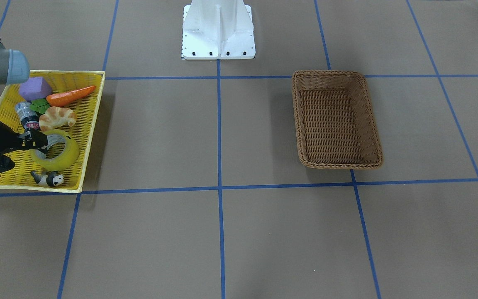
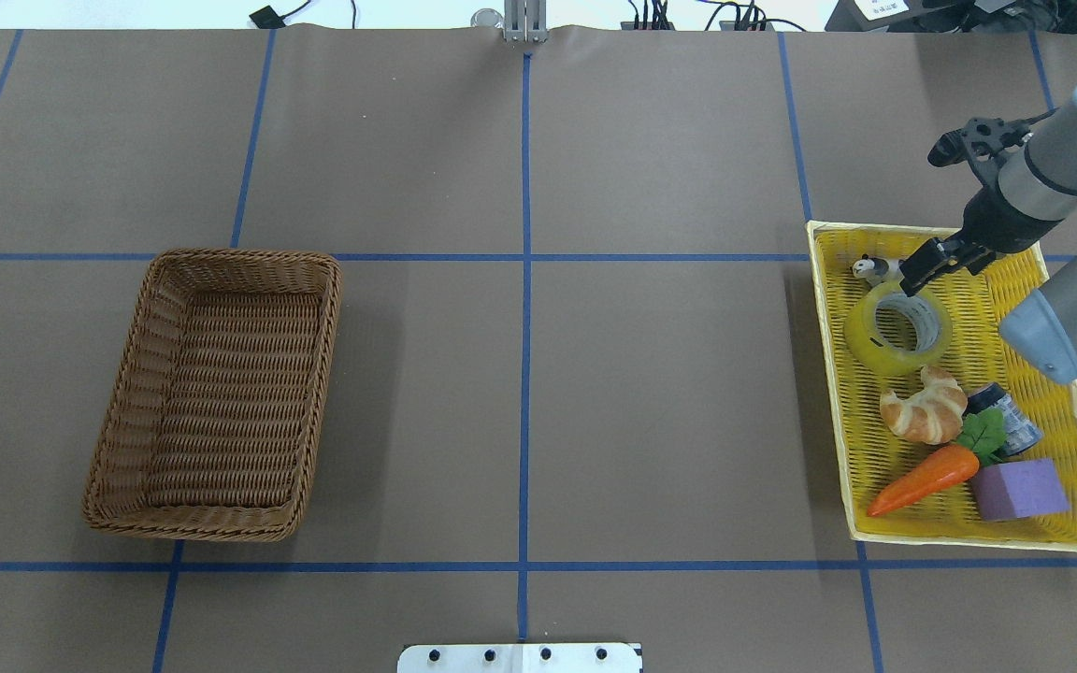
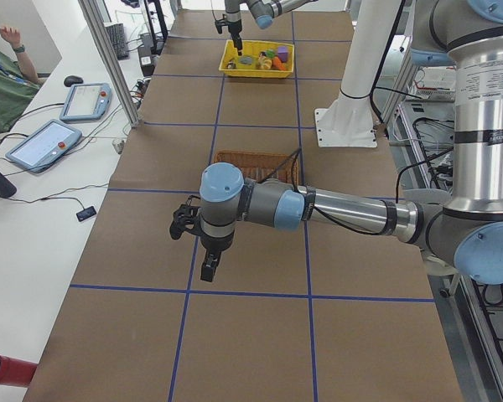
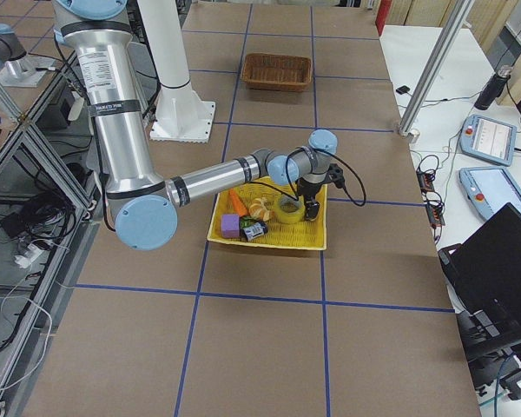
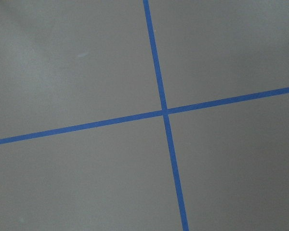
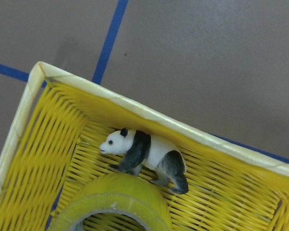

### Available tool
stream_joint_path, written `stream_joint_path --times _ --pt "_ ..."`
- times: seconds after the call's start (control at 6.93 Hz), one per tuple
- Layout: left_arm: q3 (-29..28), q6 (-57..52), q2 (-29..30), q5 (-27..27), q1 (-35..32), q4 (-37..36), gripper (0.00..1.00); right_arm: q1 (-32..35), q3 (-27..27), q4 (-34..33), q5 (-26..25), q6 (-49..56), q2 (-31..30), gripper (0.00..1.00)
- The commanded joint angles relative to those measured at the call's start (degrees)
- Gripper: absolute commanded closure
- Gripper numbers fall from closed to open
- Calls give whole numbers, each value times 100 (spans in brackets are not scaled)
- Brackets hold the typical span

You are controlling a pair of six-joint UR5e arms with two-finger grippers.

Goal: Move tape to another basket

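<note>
Grasp step: right gripper [image 2: 913, 279] poised at tape [image 2: 868, 342] rim in yellow tray [image 2: 835, 393], jaws' closure impossible to tell; next, secure hold, lift toward basket [image 2: 244, 254]

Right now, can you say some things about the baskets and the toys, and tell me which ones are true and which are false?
1. The tape lies in the yellow tray. True.
2. The carrot is in the brown basket. False: the carrot lies in the yellow tray, far from the brown basket.
3. A toy panda stands beside the tape. True.
4. The right end effector hangs over the brown basket. False: it is at the tape's rim, over the yellow tray.
</note>
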State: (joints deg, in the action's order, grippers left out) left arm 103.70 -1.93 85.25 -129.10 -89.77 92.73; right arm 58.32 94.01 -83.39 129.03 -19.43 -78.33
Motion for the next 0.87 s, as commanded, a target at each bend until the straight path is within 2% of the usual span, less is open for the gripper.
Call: stream_joint_path --times 0.0,0.14,0.29,0.43,0.58,0.72 --pt "-8 0 -8 -1 3 -1 1 -171 -189 -2 -1 9 2 0" --pt "1 0 -8 -1 3 -9 2 -215 -233 7 -18 26 2 2" --pt "1 0 -8 -1 -6 -10 1 -215 -234 -2 -10 9 -16 31" --pt "-8 0 -8 -1 3 -10 1 -198 -234 -2 -27 35 -16 88" --pt "1 0 -8 -1 -6 -10 1 -189 -225 -2 -19 79 -24 100" --pt "1 0 -8 -1 3 -10 1 -189 -190 7 -10 105 -59 100"
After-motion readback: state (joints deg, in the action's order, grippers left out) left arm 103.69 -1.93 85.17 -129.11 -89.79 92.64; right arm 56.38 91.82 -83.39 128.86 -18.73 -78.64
